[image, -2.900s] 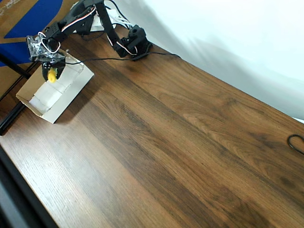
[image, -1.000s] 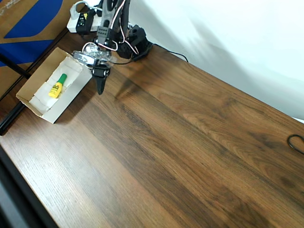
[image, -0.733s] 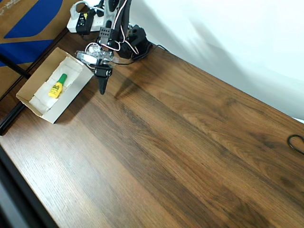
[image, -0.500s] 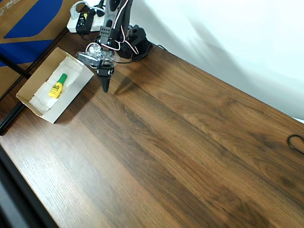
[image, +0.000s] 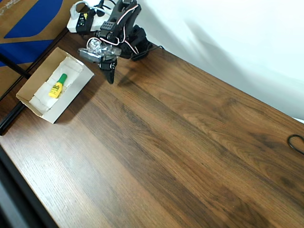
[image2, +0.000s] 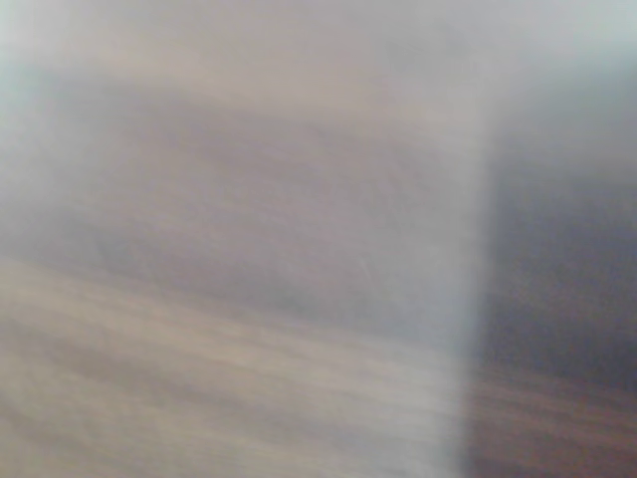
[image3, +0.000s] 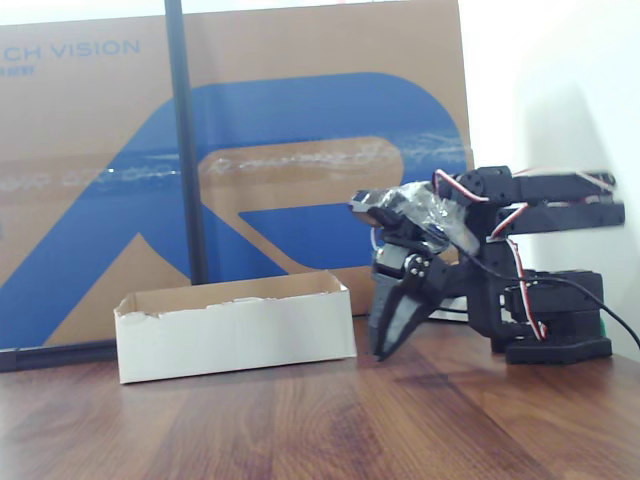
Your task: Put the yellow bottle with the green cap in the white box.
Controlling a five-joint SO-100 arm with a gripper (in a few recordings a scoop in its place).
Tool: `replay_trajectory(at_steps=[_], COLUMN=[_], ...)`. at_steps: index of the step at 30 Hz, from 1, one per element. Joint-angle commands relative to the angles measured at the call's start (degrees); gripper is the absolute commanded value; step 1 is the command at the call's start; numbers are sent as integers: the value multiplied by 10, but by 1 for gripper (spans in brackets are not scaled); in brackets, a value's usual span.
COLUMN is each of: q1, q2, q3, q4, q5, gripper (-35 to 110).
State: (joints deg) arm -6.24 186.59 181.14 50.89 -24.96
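So at this point the job looked basically done. The bottle (image: 57, 86) lay flat inside the box (image: 70, 96), on the white paper lining, roughly in the middle of the tray and a bit toward its far end in the overhead view. Nothing was touching it.

Orientation: its long axis ran pretty much along the length of the box, on the diagonal from lower left to upper right of the overhead picture. The green cap pointed up and right, toward the far end of the box nearest the arm's base, and the yellow body toward the near-left end. From the fixed view you couldn't see it at all, the box (image3: 235, 328) wall hid whatever was inside.

The gripper (image: 110, 75) was outside the box, just past its right far corner in the overhead view, tips aimed down at the table (image: 190, 152). In the fixed view the gripper (image3: 390, 335) hung just right of the box, tips close to the wood; whether they touched, hard to say. Fingers looked pressed together with nothing between them, empty as far as I could tell. The wrist view was pure blur, just wood-coloured smear, no help.

My read: the step in hand was the retreat after the drop. The next move didn't call for much, just folding the arm home clear of the box wall so it didn't bump the tray. The big brown-and-blue carton (image3: 300, 150) stood behind all this, not involved.
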Motion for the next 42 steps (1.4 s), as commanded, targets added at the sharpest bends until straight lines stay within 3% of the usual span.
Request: replay_trajectory(at_steps=[1,5,13,28,35,42], q1=[-2,0,-3,-1,-17,18], q2=[48,120,175,176,176,178], q3=[-4,-13,-30,-35,-28,-32], q4=[74,200,338,359,358,329], q5=[9,22,27,42,-50,123], gripper=[0,0,0,0,0,0])
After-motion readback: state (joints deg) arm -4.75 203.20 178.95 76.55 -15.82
